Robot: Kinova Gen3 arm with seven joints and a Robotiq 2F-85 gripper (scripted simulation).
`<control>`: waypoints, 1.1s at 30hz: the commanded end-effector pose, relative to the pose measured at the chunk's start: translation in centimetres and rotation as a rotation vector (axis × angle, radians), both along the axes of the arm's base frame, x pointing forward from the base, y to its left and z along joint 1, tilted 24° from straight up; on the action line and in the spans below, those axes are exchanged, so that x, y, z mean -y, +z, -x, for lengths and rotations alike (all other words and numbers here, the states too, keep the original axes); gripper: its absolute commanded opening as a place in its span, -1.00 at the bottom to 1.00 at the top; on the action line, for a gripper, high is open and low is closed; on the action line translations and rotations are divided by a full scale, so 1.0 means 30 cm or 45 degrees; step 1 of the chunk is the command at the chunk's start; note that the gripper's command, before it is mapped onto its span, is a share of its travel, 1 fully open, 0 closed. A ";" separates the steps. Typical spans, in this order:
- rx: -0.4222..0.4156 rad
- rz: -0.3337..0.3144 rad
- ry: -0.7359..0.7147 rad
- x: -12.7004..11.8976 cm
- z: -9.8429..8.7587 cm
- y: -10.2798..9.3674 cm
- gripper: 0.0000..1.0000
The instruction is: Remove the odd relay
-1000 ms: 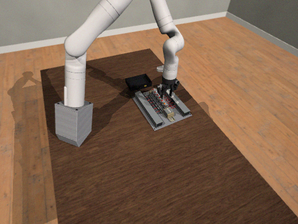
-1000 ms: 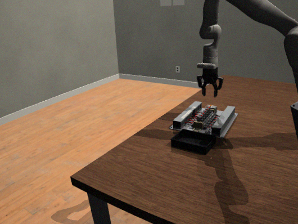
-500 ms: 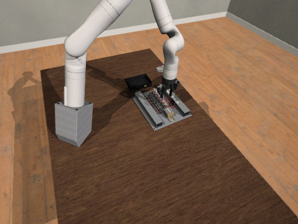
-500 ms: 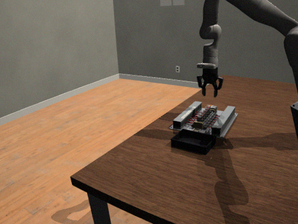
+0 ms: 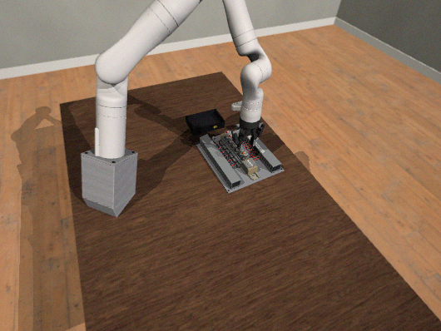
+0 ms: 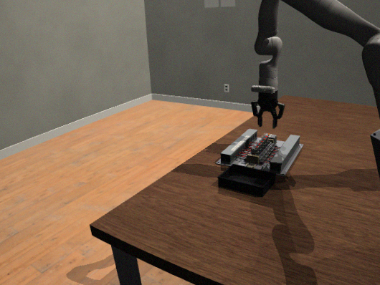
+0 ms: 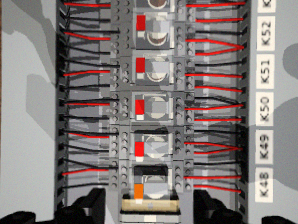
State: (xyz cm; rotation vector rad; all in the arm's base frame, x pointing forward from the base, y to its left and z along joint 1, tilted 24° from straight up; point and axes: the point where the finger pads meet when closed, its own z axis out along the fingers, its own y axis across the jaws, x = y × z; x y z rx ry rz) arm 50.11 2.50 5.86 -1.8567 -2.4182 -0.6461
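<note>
Gripper parted, nothing between the fingers, above the panel. Nearest, between the fingertips in the wrist view: orange-button relay, seated at the row's end beside a tan end block. Likely light, rigid, smooth-sided, snug in its socket; best taken low on both side walls, off the button, drawn straight up. Next along, a red-button relay, close enough to be nudged. Around them, the loose panel, flat; it may lift with a tight plug. Beyond its end, the black tray.

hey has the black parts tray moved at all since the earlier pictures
No, the black parts tray sits at the same spot against the end of the relay panel as before.
</note>
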 end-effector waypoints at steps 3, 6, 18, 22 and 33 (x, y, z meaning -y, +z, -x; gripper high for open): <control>0.003 0.000 -0.001 -0.012 -0.012 -0.034 0.22; 0.003 0.000 -0.001 -0.019 -0.017 -0.055 0.22; 0.003 0.000 -0.001 -0.025 -0.021 -0.070 0.22; 0.003 0.000 -0.001 -0.025 -0.021 -0.070 0.22; 0.003 0.000 -0.001 -0.025 -0.021 -0.070 0.22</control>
